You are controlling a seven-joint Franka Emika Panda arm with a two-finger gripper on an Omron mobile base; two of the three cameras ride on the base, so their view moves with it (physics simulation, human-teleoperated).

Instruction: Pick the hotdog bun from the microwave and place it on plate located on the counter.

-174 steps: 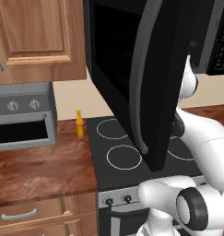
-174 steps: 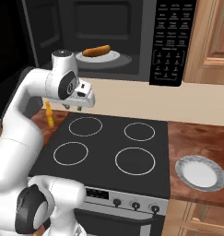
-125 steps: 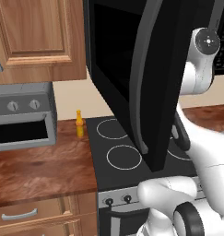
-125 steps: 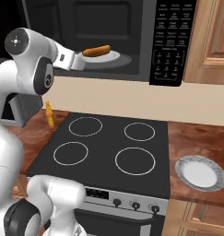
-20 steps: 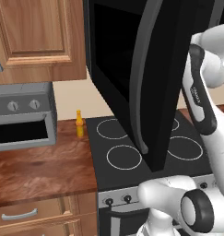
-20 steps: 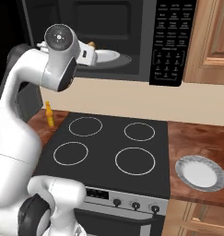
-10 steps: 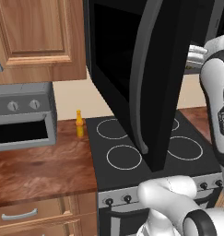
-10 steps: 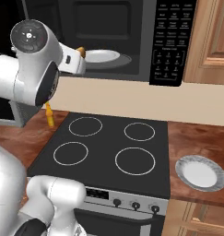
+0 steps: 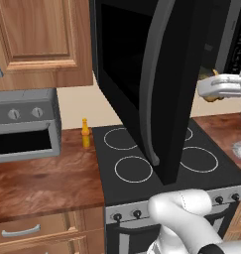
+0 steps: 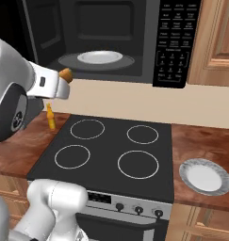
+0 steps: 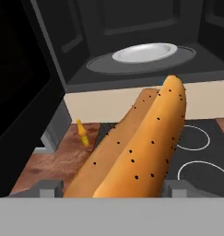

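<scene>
The hotdog bun (image 11: pixel 142 143), golden-tan with dark specks, lies lengthwise between my fingers, and its tip (image 10: pixel 65 74) pokes out of the hand. My gripper (image 10: pixel 63 81) is shut on it, held in the air just outside the open microwave (image 10: pixel 134 42), low at its left front and above the stovetop's left edge. Beside the open microwave door (image 9: pixel 161 89) the gripper (image 9: pixel 217 86) shows at the right. The pale plate (image 10: pixel 205 176) sits on the wood counter (image 10: pixel 200 141) to the right of the stove, far from the hand.
A white dish (image 10: pixel 99 57) lies bare on the microwave's turntable. The black stovetop (image 10: pixel 106 150) spreads below the hand. A slim yellow bottle (image 10: pixel 51 117) stands at its left edge, and a small grey oven (image 9: pixel 23 124) sits on the left counter.
The bun, which lay on the dish inside the microwave, is now in my shut gripper. The hand has drawn back out of the cavity, leftward and down.
</scene>
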